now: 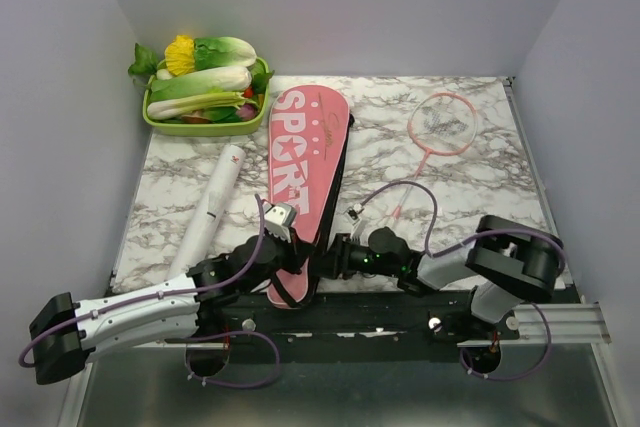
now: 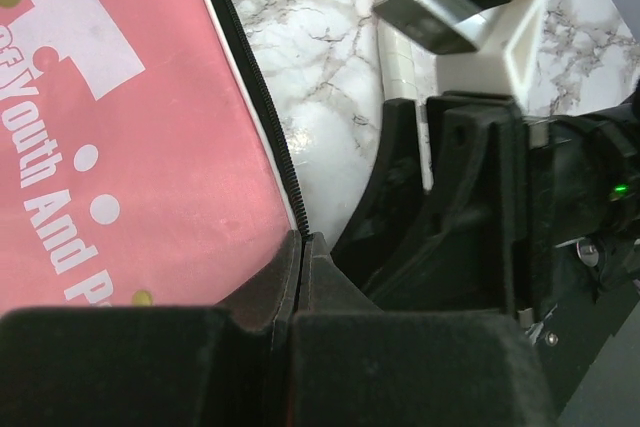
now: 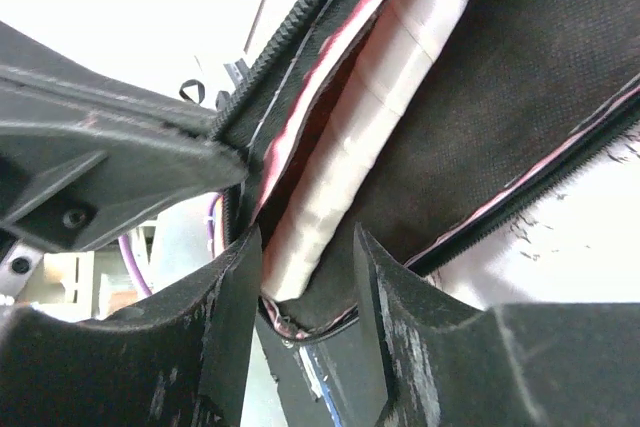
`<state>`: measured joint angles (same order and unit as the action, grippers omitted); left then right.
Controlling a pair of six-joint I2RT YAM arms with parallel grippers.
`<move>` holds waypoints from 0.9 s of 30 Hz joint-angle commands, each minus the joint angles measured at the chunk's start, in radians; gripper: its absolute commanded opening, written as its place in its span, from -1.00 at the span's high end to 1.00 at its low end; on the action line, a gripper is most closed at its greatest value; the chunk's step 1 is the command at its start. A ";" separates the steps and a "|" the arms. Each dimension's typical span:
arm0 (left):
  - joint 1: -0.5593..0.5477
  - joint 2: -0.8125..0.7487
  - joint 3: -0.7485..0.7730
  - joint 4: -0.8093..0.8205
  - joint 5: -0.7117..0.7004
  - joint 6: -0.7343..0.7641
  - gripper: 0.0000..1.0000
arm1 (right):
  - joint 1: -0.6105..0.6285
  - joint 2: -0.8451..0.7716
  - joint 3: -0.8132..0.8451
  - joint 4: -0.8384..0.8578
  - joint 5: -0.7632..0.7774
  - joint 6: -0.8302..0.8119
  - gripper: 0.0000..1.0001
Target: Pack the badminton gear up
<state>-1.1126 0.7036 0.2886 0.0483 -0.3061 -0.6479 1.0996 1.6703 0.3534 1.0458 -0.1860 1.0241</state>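
Marbled table (image 1: pixel 470 207), pink cover (image 1: pixel 305 157), racket (image 1: pixel 443 125), white tube (image 1: pixel 210 209), vegetable tray (image 1: pixel 152 119)

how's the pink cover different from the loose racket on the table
The pink cover is broad, solid and lettered SPORT; the loose racket is a thin open frame with strings. The cover lies mid-table, its zipper edge pinched by the left hand; the racket lies at the far right, untouched. Both are pink and racket-shaped, but only the racket is flat on the marble table.

White tabletop (image 1: pixel 480 197) veined in grey marble spreads ahead of the left end effector (image 1: pixel 297 247) and right end effector (image 1: pixel 338 250). Plain pale grey walls (image 1: pixel 350 7) close it in on 3 sides: far ahead and out to either flank. Soft, even light.
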 commanded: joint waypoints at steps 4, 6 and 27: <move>-0.006 -0.042 0.035 -0.047 -0.054 0.021 1.00 | 0.003 -0.300 0.015 -0.553 0.180 -0.081 -0.05; -0.006 -0.038 0.037 -0.047 -0.050 0.024 1.00 | 0.003 -0.412 0.053 -0.777 0.302 -0.090 -0.13; -0.006 -0.038 0.029 -0.019 -0.014 0.017 1.00 | -0.513 -0.431 0.311 -1.432 0.608 -0.217 -0.54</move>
<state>-1.1149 0.6838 0.2993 -0.0086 -0.3248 -0.6258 0.6476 1.1801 0.5938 -0.3473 0.3801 0.8619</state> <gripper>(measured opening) 0.009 0.766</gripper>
